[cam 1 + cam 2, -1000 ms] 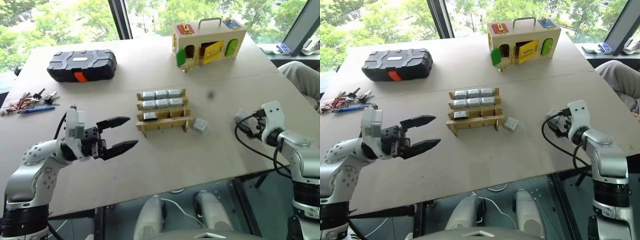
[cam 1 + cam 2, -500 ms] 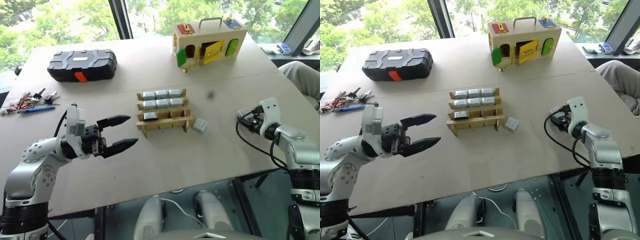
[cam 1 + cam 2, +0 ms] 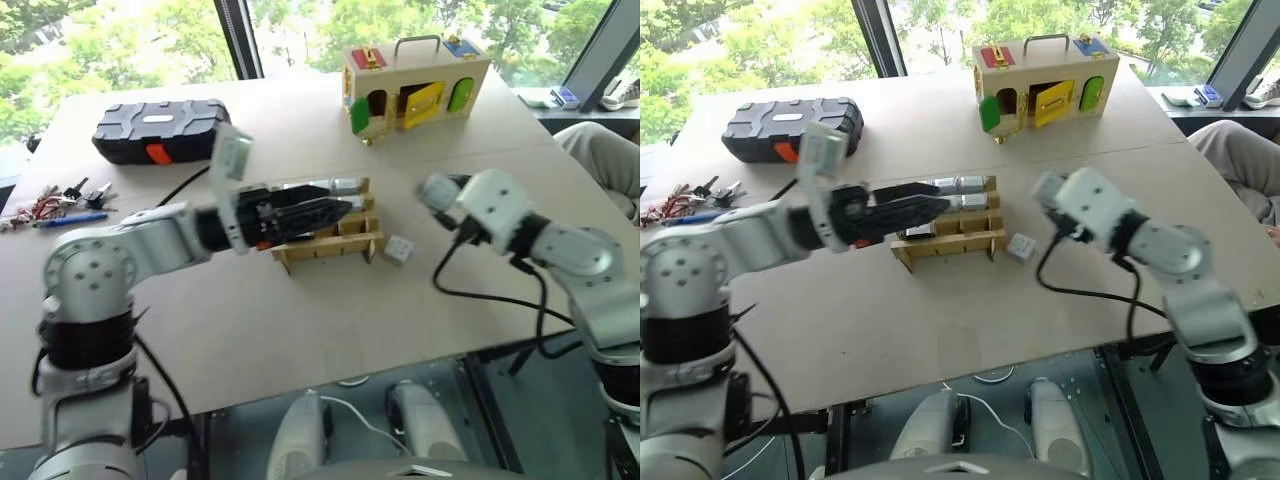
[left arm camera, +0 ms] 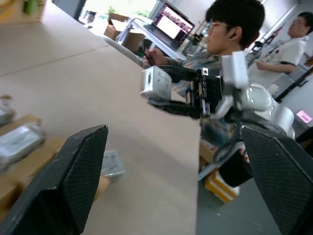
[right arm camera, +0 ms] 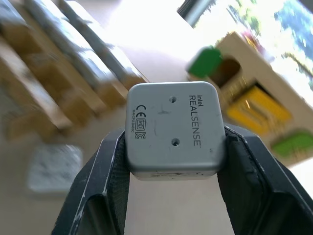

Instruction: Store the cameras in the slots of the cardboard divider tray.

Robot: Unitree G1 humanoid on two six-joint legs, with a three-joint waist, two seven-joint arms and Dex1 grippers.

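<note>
Item: camera (image 5: 172, 129), centre of right wrist view, clamped in our right end effector (image 5: 171, 161); we judge it rigid, light, smooth-cased, best pinched across flat sides. Left end effector (image 4: 166, 186) gapes empty. Divider tray (image 3: 330, 240) mid-frame on table (image 3: 300, 320)

Matt grey camera (image 5: 173, 129) (smooth shell)

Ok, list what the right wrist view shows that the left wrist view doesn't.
The right wrist view adds the printed back of the held camera and full rows of stored cameras. The left wrist view adds the right gripper seen side-on, the open left gripper, and people at desks with a laptop. Shared: the held camera clamped in the right gripper, the loose camera on the table, and the tray.
</note>
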